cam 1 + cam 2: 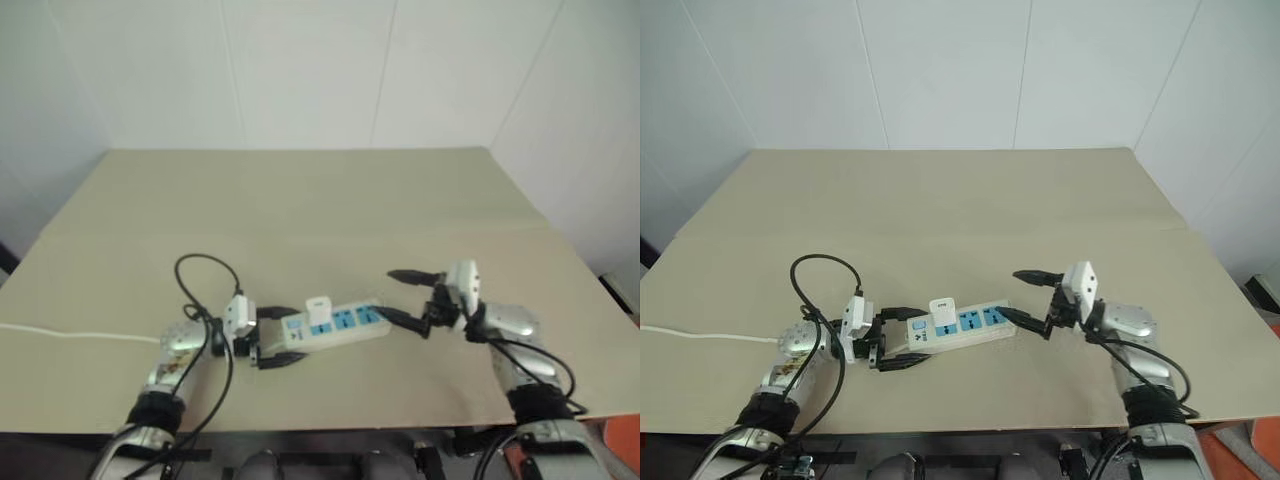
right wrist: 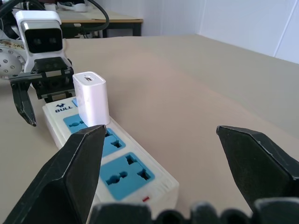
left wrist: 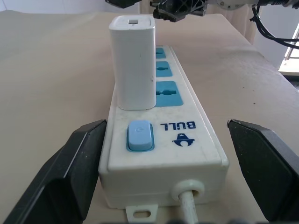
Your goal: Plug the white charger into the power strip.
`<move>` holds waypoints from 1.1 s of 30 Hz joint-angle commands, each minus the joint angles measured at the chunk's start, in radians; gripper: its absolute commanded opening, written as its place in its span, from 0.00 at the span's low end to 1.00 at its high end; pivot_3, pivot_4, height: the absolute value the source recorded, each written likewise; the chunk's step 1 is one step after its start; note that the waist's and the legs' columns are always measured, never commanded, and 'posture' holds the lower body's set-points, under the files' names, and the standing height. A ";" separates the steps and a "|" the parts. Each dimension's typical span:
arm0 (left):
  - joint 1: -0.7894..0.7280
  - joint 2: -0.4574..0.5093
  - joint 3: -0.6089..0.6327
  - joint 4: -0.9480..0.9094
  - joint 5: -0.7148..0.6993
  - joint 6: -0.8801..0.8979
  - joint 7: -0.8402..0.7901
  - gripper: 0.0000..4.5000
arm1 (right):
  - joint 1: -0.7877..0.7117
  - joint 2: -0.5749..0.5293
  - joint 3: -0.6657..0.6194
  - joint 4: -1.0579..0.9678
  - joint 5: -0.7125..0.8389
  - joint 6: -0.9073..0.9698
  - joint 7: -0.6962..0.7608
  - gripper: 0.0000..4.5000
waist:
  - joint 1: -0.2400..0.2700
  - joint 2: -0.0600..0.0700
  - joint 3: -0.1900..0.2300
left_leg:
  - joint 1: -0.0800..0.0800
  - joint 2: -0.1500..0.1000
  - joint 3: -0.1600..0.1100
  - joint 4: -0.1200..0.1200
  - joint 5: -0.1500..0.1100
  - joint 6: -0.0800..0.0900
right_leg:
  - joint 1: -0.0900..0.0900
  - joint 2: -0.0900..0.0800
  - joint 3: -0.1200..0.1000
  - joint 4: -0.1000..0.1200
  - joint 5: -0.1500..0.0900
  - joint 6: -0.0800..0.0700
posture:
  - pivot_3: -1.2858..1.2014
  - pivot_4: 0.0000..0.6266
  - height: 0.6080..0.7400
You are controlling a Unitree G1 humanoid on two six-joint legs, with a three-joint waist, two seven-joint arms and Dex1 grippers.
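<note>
The white charger (image 3: 132, 63) stands upright, plugged into the power strip (image 3: 182, 140) beside its blue switch. The strip lies flat near the table's near edge, its cord end pointing left.

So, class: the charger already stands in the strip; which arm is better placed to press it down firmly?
Probably the right. The right gripper is open and hangs above the power strip, while the left gripper straddles its switch end, beside the white charger.
</note>
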 commanded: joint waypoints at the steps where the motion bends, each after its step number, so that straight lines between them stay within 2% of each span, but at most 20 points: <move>1: 0.040 0.093 0.049 -0.145 -0.064 0.040 -0.054 0.99 | 0.026 -0.093 -0.064 -0.087 0.058 0.041 0.060 1.00 | -0.003 0.000 0.002 | 0.000 0.000 0.000 0.000 0.000 0.000 | -0.001 0.000 0.000 0.000 0.000 0.000 | 0.52 0.24 1.00; 6: 0.192 0.338 0.205 -0.395 -0.193 0.216 -0.093 0.99 | 0.057 -0.264 -0.141 -0.126 0.078 0.065 0.130 1.00 | -0.010 0.000 0.006 | -0.002 0.001 0.002 -0.007 0.000 0.000 | -0.006 0.000 0.001 -0.001 0.000 -0.003 | 0.52 0.24 1.00; 10: 0.214 0.441 0.314 -0.379 -0.194 0.221 -0.059 0.99 | 0.068 -0.384 -0.179 -0.099 0.054 0.052 0.185 1.00 | -0.001 0.002 0.008 | 0.001 0.001 0.003 -0.011 0.000 0.000 | -0.006 0.000 0.001 -0.001 -0.004 -0.002 | 0.52 0.24 1.00; 13: 0.193 0.470 0.330 -0.332 -0.170 0.199 -0.064 0.99 | 0.080 -0.440 -0.191 -0.093 0.063 0.071 0.236 1.00 | 0.005 0.002 0.008 | 0.001 0.001 0.003 -0.011 0.000 0.000 | -0.006 -0.001 0.001 -0.001 -0.006 0.001 | 0.52 0.24 1.00; 17: 0.163 0.471 0.302 -0.285 -0.143 0.178 -0.080 0.99 | 0.087 -0.454 -0.195 -0.095 0.061 0.082 0.239 1.00 | 0.003 0.001 0.009 | 0.000 0.001 0.004 -0.010 0.000 0.000 | -0.006 -0.001 0.001 -0.001 -0.006 0.001 | 0.52 0.24 1.00; 25: 0.099 0.476 0.231 -0.226 -0.120 0.245 -0.132 0.99 | 0.153 -0.457 -0.212 -0.182 0.062 0.153 0.183 1.00 | 0.001 0.001 0.009 | -0.001 0.001 0.004 -0.011 0.000 0.000 | -0.007 0.000 0.001 -0.001 -0.003 -0.003 | 0.52 0.24 1.00; 33: -0.022 0.523 0.150 -0.127 -0.113 0.306 -0.207 0.99 | 0.212 -0.453 -0.245 -0.299 0.063 0.202 0.101 1.00 | 0.001 0.000 0.009 | 0.000 0.001 0.003 -0.009 0.000 0.000 | -0.007 0.001 0.001 0.001 -0.006 0.002 | 0.52 0.24 1.00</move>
